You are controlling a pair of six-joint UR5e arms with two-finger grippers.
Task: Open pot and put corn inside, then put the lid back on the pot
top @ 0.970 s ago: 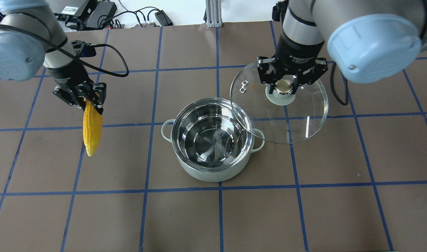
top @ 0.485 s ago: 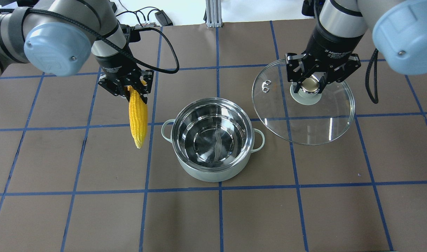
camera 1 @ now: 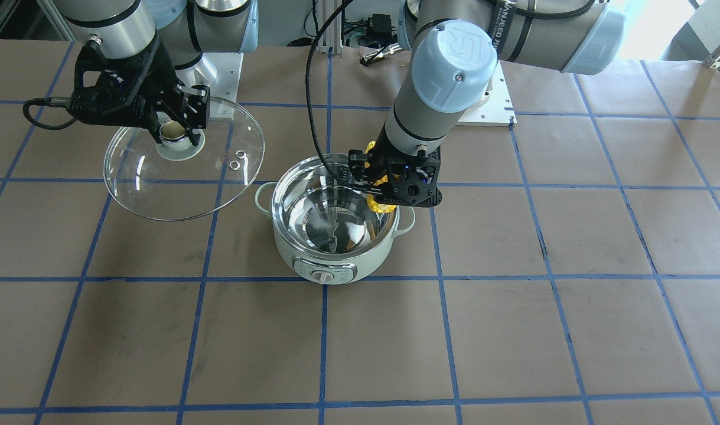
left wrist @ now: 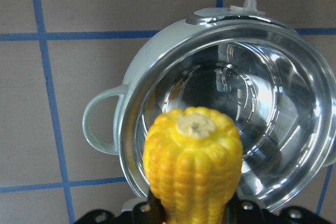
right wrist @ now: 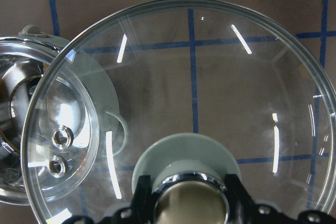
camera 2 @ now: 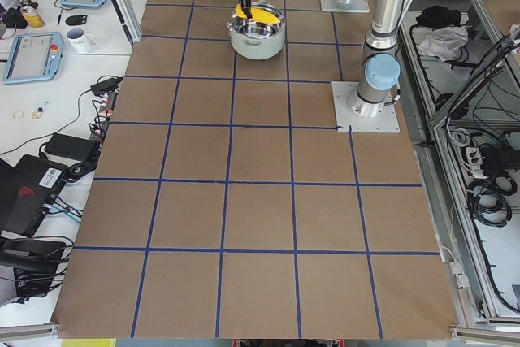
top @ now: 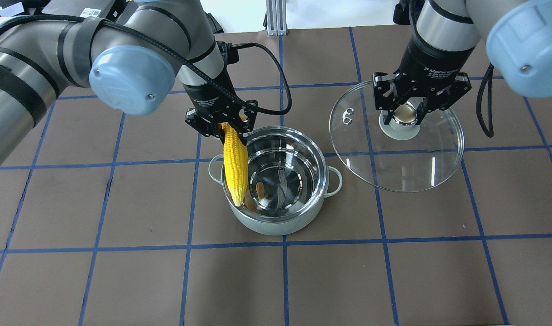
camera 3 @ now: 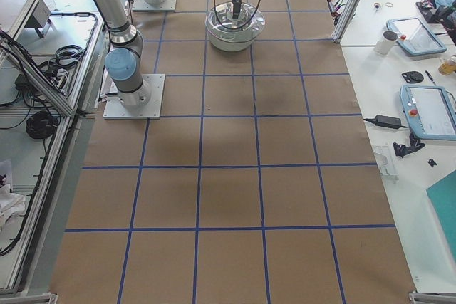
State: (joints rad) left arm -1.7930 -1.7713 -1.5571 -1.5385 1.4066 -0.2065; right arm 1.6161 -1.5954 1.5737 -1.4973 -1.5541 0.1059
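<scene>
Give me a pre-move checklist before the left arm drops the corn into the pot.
1. Opening of the pot uncovered: ok.
2. Inside of the pot free of objects: ok, only reflections show.
3. The corn clamped in the left pincer, about level: ok.
4. The corn centred over the opening: not ok, it hangs at the rim on the robot's left.
5. The lid held by its knob in the right pincer, off to the side: ok.
6. Tip higher than the rim: cannot tell.

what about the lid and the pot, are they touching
Apart. The overhead view shows bare table between the lid and the pot; the right gripper holds the lid by its knob.
</scene>
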